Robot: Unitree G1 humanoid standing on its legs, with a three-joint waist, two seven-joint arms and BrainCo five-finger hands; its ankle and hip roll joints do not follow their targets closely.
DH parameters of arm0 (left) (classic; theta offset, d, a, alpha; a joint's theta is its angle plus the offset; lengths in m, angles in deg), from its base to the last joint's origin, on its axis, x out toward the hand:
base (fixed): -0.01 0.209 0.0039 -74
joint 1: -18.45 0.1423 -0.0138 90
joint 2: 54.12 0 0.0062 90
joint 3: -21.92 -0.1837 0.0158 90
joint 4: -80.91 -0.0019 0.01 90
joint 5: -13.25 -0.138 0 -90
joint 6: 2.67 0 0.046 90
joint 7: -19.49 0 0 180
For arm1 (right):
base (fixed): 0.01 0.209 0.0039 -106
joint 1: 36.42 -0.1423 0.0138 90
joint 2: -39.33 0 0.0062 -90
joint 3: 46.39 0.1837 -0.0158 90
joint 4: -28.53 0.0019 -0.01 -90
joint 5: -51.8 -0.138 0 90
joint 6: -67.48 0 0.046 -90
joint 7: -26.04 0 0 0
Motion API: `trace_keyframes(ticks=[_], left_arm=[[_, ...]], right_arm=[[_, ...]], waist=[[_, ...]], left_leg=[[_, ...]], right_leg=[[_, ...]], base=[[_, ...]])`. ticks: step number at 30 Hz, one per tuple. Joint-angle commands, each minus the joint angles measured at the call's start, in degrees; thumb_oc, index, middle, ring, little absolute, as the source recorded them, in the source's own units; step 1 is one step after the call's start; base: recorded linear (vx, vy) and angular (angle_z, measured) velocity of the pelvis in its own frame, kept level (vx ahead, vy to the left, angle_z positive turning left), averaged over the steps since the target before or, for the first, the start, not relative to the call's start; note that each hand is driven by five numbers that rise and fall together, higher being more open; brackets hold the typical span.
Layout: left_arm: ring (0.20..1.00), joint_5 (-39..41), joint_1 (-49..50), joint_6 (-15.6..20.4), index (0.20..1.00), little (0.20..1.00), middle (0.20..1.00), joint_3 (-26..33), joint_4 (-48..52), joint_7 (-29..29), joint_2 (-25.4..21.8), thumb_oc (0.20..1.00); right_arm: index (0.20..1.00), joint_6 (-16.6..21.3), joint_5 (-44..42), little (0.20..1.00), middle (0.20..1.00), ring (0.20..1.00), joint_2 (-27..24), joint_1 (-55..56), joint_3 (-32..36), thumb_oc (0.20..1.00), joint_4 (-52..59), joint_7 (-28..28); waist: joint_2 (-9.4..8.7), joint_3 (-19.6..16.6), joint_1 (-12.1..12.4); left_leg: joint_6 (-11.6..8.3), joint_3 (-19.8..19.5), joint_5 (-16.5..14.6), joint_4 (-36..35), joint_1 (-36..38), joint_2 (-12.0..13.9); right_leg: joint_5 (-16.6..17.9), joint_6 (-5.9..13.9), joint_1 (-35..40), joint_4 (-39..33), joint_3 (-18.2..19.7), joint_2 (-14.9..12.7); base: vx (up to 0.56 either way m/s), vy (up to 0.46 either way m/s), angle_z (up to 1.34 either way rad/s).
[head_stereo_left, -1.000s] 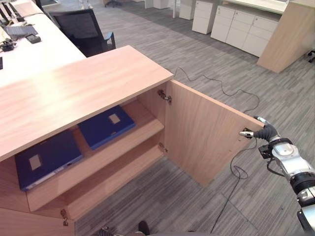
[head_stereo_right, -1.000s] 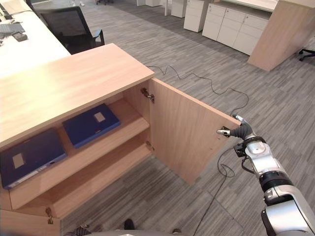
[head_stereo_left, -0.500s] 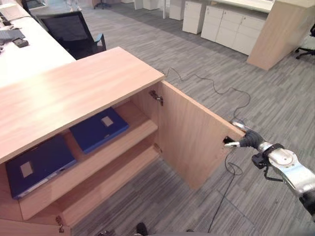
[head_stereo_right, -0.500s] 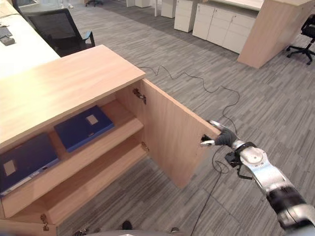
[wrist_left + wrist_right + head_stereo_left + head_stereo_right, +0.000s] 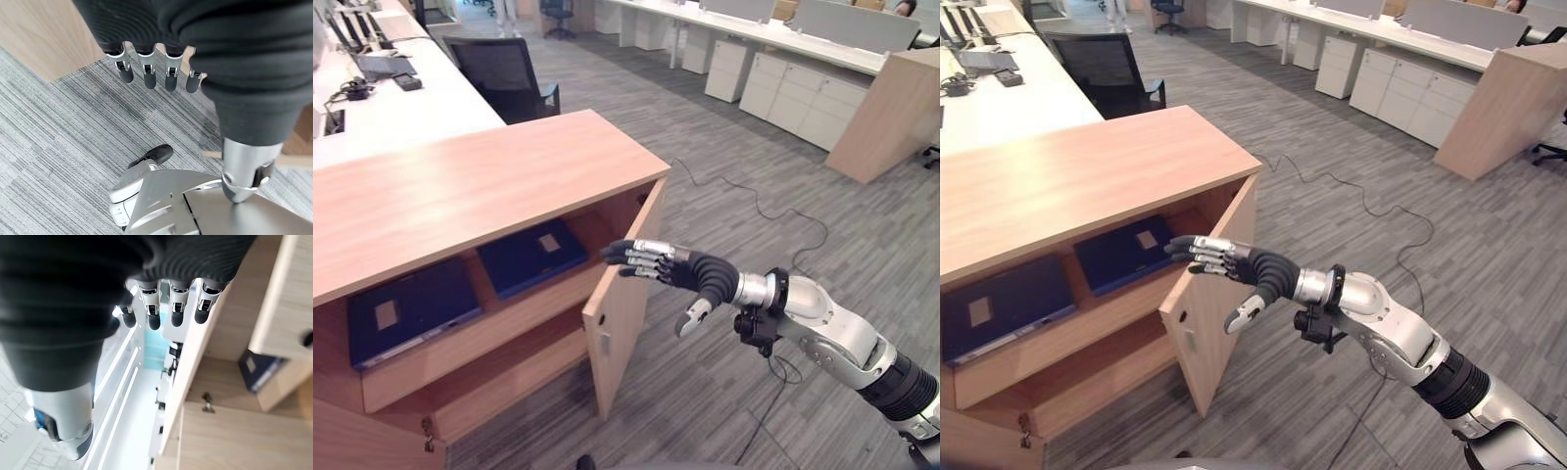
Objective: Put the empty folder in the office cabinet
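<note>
The right robot hand (image 5: 690, 273) reaches with straight, open fingers over the half-shut cabinet door (image 5: 619, 313) and could slip off, while in the right wrist view a blue folder (image 5: 257, 368) lies inside on the shelf (image 5: 222, 377).

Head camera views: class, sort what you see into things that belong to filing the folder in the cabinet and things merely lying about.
Job: light wooden office cabinet; its half-shut wooden door; two dark blue folders on the shelf; right hand, fingers straight.

Lying about: black office chair; white desk; white drawer units.
</note>
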Motion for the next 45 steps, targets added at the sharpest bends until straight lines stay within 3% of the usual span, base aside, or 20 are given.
trace_keyframes(ticks=[1,6,9,11,13,14,15,16,17,18,19,21,27,32,36,38,40,42,43,45], left_arm=[[1.0,-2.3,-2.9,1.0,1.0,1.0,1.0,-2.4,-2.2,0.2,-0.6,1.0],[1.0,-2.3,-3.4,1.6,1.0,1.0,1.0,-3.2,-2.1,0.7,-0.3,1.0],[1.0,-2.2,-4.1,1.6,1.0,1.0,1.0,-3.8,-1.8,1.2,-0.4,1.0],[1.0,-2.2,-4.3,1.5,1.0,1.0,1.0,-3.8,-1.7,1.2,-0.5,1.0],[1.0,-2.1,-5.3,1.6,1.0,1.0,1.0,-4.6,-2.0,1.1,-0.7,1.0],[1.0,-2.1,-5.3,1.6,1.0,1.0,1.0,-4.6,-2.0,1.1,-0.7,1.0],[1.0,-1.9,-5.4,1.7,1.0,1.0,1.0,-4.9,-2.4,1.0,-0.6,1.0],[1.0,-1.7,-5.2,2.1,1.0,1.0,1.0,-5.5,-2.8,1.2,-0.5,1.0],[1.0,-1.7,-5.1,2.3,1.0,1.0,1.0,-5.9,-2.9,1.3,-0.4,1.0],[1.0,-1.7,-5.1,2.3,1.0,1.0,1.0,-5.9,-2.9,1.3,-0.4,1.0],[1.0,-1.7,-5.1,2.4,1.0,1.0,1.0,-6.1,-3.1,1.3,-0.5,1.0],[1.0,-1.0,-5.4,2.3,1.0,1.0,1.0,-6.9,-3.1,1.2,-0.3,1.0],[1.0,1.4,-5.2,1.7,1.0,1.0,1.0,-7.1,-3.1,0.0,-0.1,1.0],[1.0,2.0,-6.3,0.4,1.0,1.0,1.0,-7.1,-4.9,-1.7,-0.6,1.0],[1.0,2.3,-8.3,0.0,1.0,1.0,1.0,-7.4,-5.6,-2.5,-1.2,1.0],[1.0,3.1,-10.3,-0.2,1.0,1.0,1.0,-7.6,-5.7,-3.1,-1.7,1.0],[1.0,3.1,-10.3,-0.2,1.0,1.0,1.0,-7.6,-5.7,-3.1,-1.8,1.0],[1.0,3.8,-11.5,-0.2,1.0,1.0,1.0,-7.0,-5.6,-3.9,-1.8,1.0],[1.0,4.0,-11.6,-0.2,1.0,1.0,1.0,-6.5,-5.4,-4.2,-1.9,1.0],[1.0,3.7,-11.5,-0.5,1.0,1.0,1.0,-5.8,-5.0,-4.2,-2.3,1.0]], right_arm=[[1.0,0.5,0.7,1.0,1.0,1.0,1.3,-0.1,0.4,1.0,-1.1,0.4],[1.0,-0.8,5.1,1.0,1.0,1.0,3.2,6.3,2.4,1.0,-4.3,1.0],[1.0,-0.9,10.8,1.0,1.0,1.0,3.7,8.8,2.8,1.0,-8.2,1.0],[1.0,-0.3,13.5,1.0,1.0,1.0,3.0,8.7,2.9,1.0,-8.6,0.4],[1.0,-0.1,19.3,1.0,1.0,1.0,1.9,9.1,2.7,1.0,-10.5,-0.1],[1.0,-0.1,19.3,1.0,1.0,1.0,1.9,9.0,2.7,1.0,-10.5,-0.1],[1.0,0.0,20.3,1.0,1.0,1.0,1.9,9.7,3.1,1.0,-11.5,-0.4],[1.0,-0.1,23.0,1.0,1.0,1.0,2.0,11.8,3.9,1.0,-13.4,-0.5],[1.0,0.0,24.4,1.0,1.0,1.0,2.1,12.8,4.3,1.0,-14.9,-0.8],[1.0,0.0,24.4,1.0,1.0,1.0,2.2,12.7,4.3,1.0,-14.9,-0.8],[1.0,-0.1,26.7,1.0,1.0,1.0,3.2,13.8,4.6,1.0,-18.0,-1.8],[1.0,-0.9,31.3,1.0,1.0,1.0,6.4,14.3,4.7,1.0,-27.0,-4.5],[1.0,-1.8,43.6,1.0,1.0,1.0,11.8,14.8,5.3,1.0,-41.9,-10.1],[1.0,-3.5,57.0,1.0,1.0,1.0,20.2,15.6,5.8,1.0,-61.3,-17.5],[1.0,-4.3,59.3,1.0,1.0,1.0,23.8,15.6,5.9,1.0,-68.7,-19.6],[1.0,-4.8,60.1,1.0,1.0,1.0,26.7,14.2,5.7,1.0,-77.3,-21.8],[1.0,-4.8,60.1,1.0,1.0,1.0,26.8,14.1,5.8,1.0,-77.4,-21.9],[1.0,-5.0,59.9,1.0,1.0,1.0,26.9,12.6,6.7,1.0,-80.6,-23.4],[1.0,-5.0,59.6,1.0,1.0,1.0,26.5,12.2,7.5,1.0,-81.4,-24.1],[1.0,-5.3,59.5,1.0,1.0,1.0,27.4,11.9,8.5,1.0,-84.7,-25.2]], waist=[[-0.41,1.6,2.0],[0.94,2.1,3.8],[2.42,3.6,4.3],[2.63,4.2,4.0],[2.97,4.7,2.7],[3.03,4.5,2.8],[3.31,4.4,2.1],[3.31,5.1,0.3],[3.12,5.4,-0.5],[3.15,5.3,-0.4],[2.78,5.6,-0.7],[1.88,5.0,-0.1],[1.03,3.6,0.1],[0.33,3.4,1.9],[-0.01,3.7,2.4],[-0.31,4.9,3.6],[-0.35,4.9,3.4],[-0.42,6.8,3.4],[-0.71,7.2,2.8],[-0.91,7.5,2.5]], left_leg=[[-0.65,-2.0,-5.9,0.7,2.0,0.0],[0.98,-8.7,-5.5,0.7,0.6,-3.8],[2.71,-13.6,-5.8,0.7,2.1,-6.6],[3.21,-15.2,-5.7,0.7,2.3,-7.4],[3.03,-18.8,-5.5,0.7,2.1,-7.7],[3.05,-18.7,-5.4,0.7,1.8,-7.7],[2.73,-20.6,-5.0,0.7,1.5,-7.6],[2.41,-24.9,-4.3,0.7,1.7,-8.3],[2.33,-26.9,-4.1,0.7,1.7,-8.9],[2.32,-26.9,-4.0,0.7,1.5,-8.9],[2.15,-28.9,-4.0,0.7,1.3,-9.4],[1.54,-31.7,-3.6,1.0,0.5,-10.2],[-0.31,-34.8,-3.5,1.1,-0.1,-8.6],[-2.53,-40.0,-2.8,1.5,-0.7,-6.9],[-3.9,-42.4,-2.4,2.1,-1.8,-6.2],[-5.35,-41.0,-2.3,3.5,-3.7,-4.7],[-5.32,-41.2,-2.1,3.6,-4.0,-4.9],[-4.77,-32.3,-2.4,6.7,-7.5,-3.0],[-3.72,-24.3,-3.6,7.8,-8.2,-0.7],[-3.1,-13.3,-3.9,10.2,-8.9,3.0]], right_leg=[[1.3,2.04,-5.1,0.4,-2.1,-2.0],[-0.2,2.88,-4.6,5.0,-8.2,-6.4],[-1.6,2.17,-5.9,16.7,-10.5,-11.6],[-1.4,1.79,-6.7,20.3,-10.0,-12.9],[-1.5,0.53,-9.5,22.0,-0.7,-10.3],[-1.3,0.51,-9.7,21.8,-0.7,-10.2],[-3.1,0.16,-11.4,21.2,4.4,-7.5],[-4.9,1.24,-14.1,19.8,15.4,-1.7],[-4.8,1.86,-15.2,18.5,20.8,1.5],[-4.6,1.87,-15.3,18.4,20.8,1.6],[-4.6,1.53,-16.0,17.4,24.3,4.1],[-3.7,0.76,-14.1,13.8,23.5,4.0],[-3.6,-0.39,-10.5,8.6,18.4,4.6],[-4.9,-1.99,-7.6,6.5,12.3,5.4],[-5.4,-2.99,-6.4,5.3,8.7,6.0],[-5.5,-3.69,-4.5,3.4,5.1,6.7],[-5.3,-3.57,-4.7,3.3,4.9,6.5],[-5.3,-3.55,-4.1,2.7,2.8,6.0],[-5.3,-3.33,-4.0,2.6,1.9,5.5],[-5.0,-3.25,-4.0,2.0,0.2,4.9]], base=[[-0.04,0.086,0.43],[-0.04,0.165,0.73],[0.01,0.211,0.99],[-0.02,0.111,0.81],[-0.04,0.008,0.92],[0.0,-0.042,1.11],[0.05,-0.088,1.12],[0.06,-0.132,0.83],[0.04,-0.102,1.03],[0.01,-0.111,1.59],[0.04,-0.163,1.53],[0.06,-0.264,1.01],[0.07,-0.254,0.77],[0.04,-0.251,0.64],[0.0,-0.232,0.82],[-0.04,-0.23,0.56],[-0.04,-0.068,0.51],[-0.11,-0.049,0.66],[-0.11,0.011,0.78],[-0.08,0.003,0.65]])
